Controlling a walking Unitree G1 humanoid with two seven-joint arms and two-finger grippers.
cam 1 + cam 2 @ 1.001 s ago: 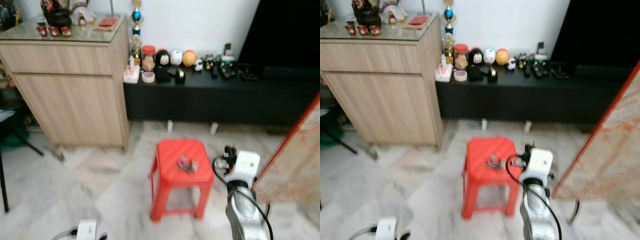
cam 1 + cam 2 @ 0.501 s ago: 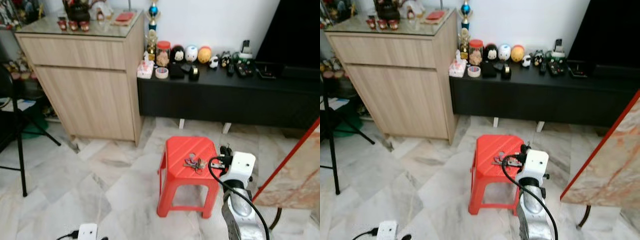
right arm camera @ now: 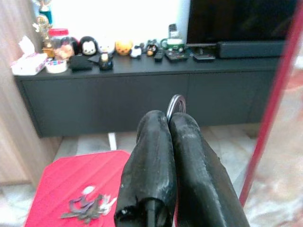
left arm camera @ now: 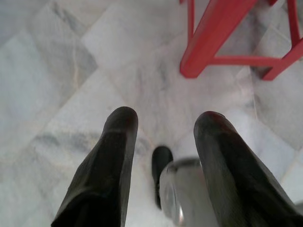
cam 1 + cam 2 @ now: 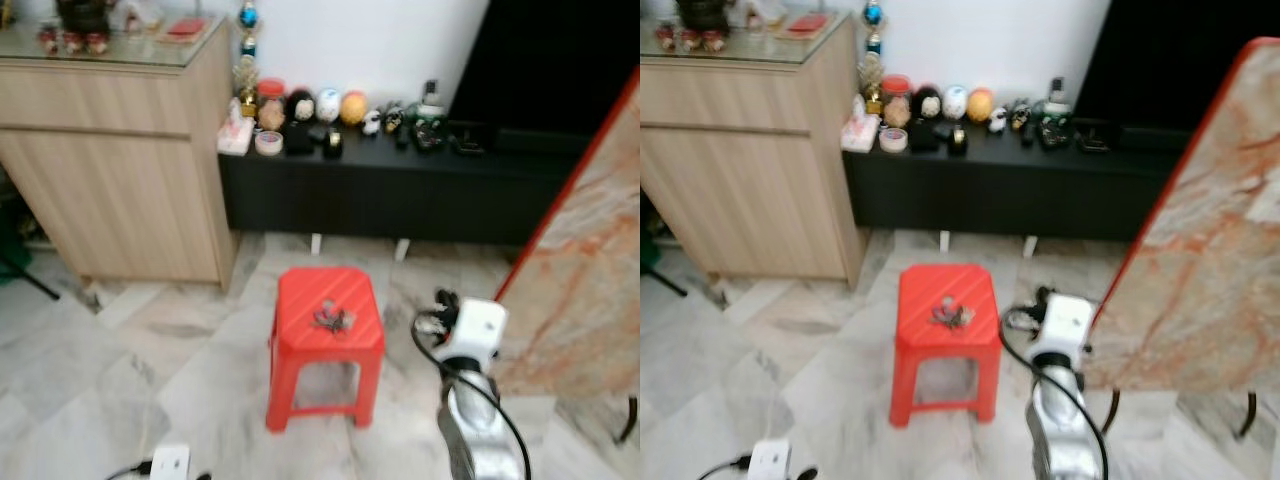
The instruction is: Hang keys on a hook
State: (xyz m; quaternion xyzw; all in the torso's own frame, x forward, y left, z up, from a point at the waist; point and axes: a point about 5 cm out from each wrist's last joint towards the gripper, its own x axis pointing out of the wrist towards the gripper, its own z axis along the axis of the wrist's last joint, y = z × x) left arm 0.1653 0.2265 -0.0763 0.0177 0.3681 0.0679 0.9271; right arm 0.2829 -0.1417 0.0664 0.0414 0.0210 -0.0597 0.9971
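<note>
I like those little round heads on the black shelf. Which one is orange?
The orange head is the rightmost of the three round ones on the black shelf, beside the white head; the black-haired one sits left of that.

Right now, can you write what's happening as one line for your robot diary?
keys: on red stool | right gripper: shut on ring, beside stool | left gripper: open, idle over floor | hook: unseen

keys (image 5: pixel 331 319): blurred, count unclear | cabinet (image 5: pixel 110 160): left edge cut off

right gripper (image 3: pixel 169 124) closed; left gripper (image 4: pixel 163 124) fingers apart.
</note>
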